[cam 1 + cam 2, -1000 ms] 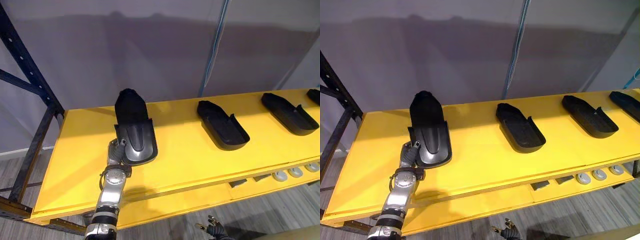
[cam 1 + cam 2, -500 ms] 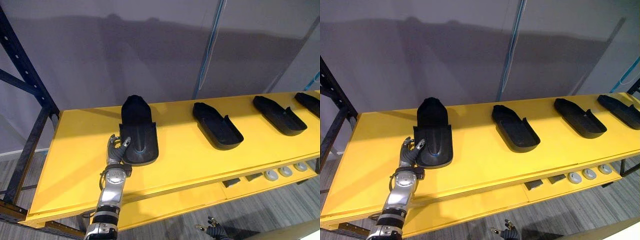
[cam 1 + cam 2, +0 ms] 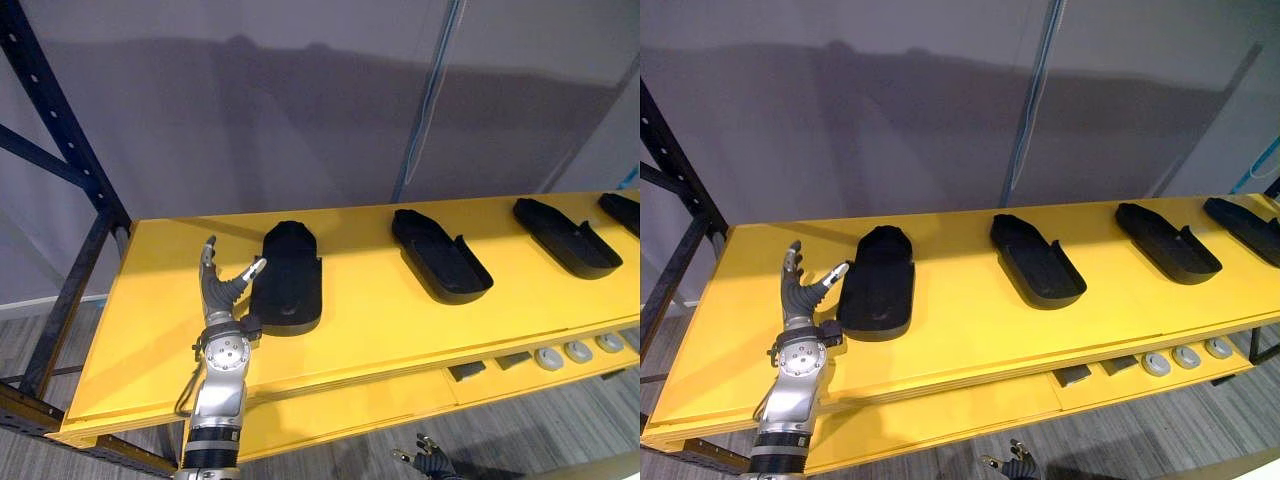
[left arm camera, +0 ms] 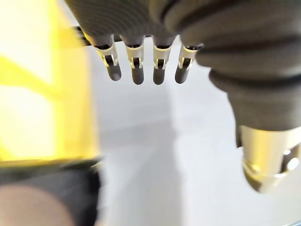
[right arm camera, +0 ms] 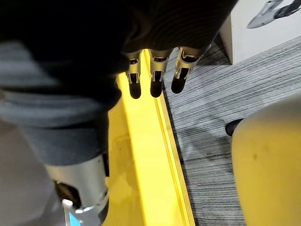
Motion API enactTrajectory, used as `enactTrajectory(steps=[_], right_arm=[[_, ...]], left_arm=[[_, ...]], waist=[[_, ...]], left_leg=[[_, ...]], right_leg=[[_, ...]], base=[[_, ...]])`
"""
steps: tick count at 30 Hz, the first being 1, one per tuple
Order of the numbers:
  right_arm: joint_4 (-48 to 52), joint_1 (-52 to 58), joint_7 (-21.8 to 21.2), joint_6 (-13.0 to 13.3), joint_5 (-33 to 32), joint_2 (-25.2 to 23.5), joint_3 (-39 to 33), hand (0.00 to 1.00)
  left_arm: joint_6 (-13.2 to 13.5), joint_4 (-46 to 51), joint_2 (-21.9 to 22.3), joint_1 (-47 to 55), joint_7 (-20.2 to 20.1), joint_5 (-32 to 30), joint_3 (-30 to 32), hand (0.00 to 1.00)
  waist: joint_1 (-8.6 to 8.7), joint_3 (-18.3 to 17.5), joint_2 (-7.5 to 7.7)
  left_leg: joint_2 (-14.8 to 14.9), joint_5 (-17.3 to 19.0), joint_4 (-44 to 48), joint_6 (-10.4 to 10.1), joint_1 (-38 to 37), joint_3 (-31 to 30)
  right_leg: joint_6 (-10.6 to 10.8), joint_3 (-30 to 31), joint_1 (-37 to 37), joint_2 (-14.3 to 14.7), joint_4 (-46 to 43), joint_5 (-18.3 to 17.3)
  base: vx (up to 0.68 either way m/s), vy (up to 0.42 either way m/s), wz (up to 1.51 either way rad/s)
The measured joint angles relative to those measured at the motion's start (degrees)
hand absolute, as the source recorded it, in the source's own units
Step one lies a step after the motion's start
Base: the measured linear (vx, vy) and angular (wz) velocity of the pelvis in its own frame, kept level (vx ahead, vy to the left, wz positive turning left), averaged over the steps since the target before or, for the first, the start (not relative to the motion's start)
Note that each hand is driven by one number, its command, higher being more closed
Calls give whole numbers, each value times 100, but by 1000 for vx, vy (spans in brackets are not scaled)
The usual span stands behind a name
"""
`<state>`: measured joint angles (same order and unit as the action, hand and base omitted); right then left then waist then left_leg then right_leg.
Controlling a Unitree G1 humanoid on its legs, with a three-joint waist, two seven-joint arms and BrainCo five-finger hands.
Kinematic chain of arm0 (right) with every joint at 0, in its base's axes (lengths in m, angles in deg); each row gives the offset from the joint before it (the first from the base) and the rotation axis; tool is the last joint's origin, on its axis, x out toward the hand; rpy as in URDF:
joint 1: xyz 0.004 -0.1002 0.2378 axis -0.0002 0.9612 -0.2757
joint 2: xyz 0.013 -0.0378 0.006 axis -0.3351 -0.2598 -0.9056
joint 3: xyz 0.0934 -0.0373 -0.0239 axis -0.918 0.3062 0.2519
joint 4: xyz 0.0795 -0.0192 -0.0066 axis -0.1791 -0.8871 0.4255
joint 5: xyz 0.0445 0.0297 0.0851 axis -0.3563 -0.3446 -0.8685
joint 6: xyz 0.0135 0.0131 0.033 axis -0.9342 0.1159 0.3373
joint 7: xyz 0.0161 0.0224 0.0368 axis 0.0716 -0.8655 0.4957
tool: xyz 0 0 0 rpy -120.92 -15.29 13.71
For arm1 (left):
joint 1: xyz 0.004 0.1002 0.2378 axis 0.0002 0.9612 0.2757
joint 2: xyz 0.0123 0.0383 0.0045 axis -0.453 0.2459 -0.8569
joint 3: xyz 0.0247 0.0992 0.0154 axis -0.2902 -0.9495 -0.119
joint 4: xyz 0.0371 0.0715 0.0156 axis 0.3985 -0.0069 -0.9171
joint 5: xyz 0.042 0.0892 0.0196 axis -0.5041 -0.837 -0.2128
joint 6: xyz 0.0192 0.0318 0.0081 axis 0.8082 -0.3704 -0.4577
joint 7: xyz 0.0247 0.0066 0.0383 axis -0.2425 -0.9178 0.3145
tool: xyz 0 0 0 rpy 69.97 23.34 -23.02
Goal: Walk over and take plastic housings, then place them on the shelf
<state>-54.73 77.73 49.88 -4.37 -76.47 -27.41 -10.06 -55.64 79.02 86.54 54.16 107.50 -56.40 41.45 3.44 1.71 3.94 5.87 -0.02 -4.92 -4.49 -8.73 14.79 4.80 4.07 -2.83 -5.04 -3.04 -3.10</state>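
Observation:
A black plastic housing (image 3: 288, 290) lies flat on the yellow shelf (image 3: 160, 330), hollow side up. My left hand (image 3: 220, 293) stands just left of it, open, with fingers spread upward and the thumb tip close to the housing's edge. The left wrist view has its fingers (image 4: 136, 70) straight with nothing between them. Three more black housings (image 3: 440, 255) (image 3: 565, 238) (image 3: 625, 210) lie further right along the shelf. My right hand (image 5: 155, 77) hangs low beside the shelf's front edge, fingers straight and holding nothing.
A dark blue rack upright (image 3: 60, 160) with diagonal braces stands at the shelf's left end. A grey wall closes the back. Below the front edge, a lower yellow board carries small round silver parts (image 3: 580, 352). Grey striped floor (image 3: 560, 440) lies beneath.
The housing was tilted up in my left hand's grip; it now lies flat on the shelf, and the hand has let go, opened and drawn slightly left. The camera shifted.

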Motion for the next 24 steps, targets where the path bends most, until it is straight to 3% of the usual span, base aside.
enactTrajectory(steps=[4, 5, 12, 20, 24], right_arm=[[-6, 32, 0, 14, -17, 9, -16, 0], [-8, 34, 0, 20, -22, 3, -39, 0], [-43, 43, 2, 74, -27, -2, -38, 0], [48, 170, 12, 108, -31, 10, 35, 0], [178, 236, 36, 107, -34, -18, 88, 0]], left_arm=[[266, 795, 29, 165, 28, -17, -484, 0], [359, 940, 21, 267, -21, -18, -624, 100], [748, 1489, -11, 1654, -763, -36, -1638, 100], [850, 1178, 1, 2335, -1319, -12, -1944, 100], [831, 564, 33, 2335, -1361, -22, -1936, 100]], waist=[[-99, -1, 3], [-100, -1, 2], [-169, 1, -21], [-384, -5, -35], [-436, -17, -30]], left_leg=[[6, 15, 8, -8, 30, -46], [10, 24, 20, -10, 40, -68], [58, 284, 381, -38, 152, -9], [127, 459, 654, -63, 218, 101], [133, 547, 830, -55, 306, 99]], right_leg=[[30, 1, -2, 2, -10, -3], [37, 10, -3, 2, -26, -7], [50, 178, -16, 10, -36, -18], [59, 263, -29, 33, -38, -33], [65, 255, -21, 9, -47, -36]], base=[[18, -7, 7], [17, -2, 11], [1, 1, -5], [-13, 0, -6], [0, 0, 0]])
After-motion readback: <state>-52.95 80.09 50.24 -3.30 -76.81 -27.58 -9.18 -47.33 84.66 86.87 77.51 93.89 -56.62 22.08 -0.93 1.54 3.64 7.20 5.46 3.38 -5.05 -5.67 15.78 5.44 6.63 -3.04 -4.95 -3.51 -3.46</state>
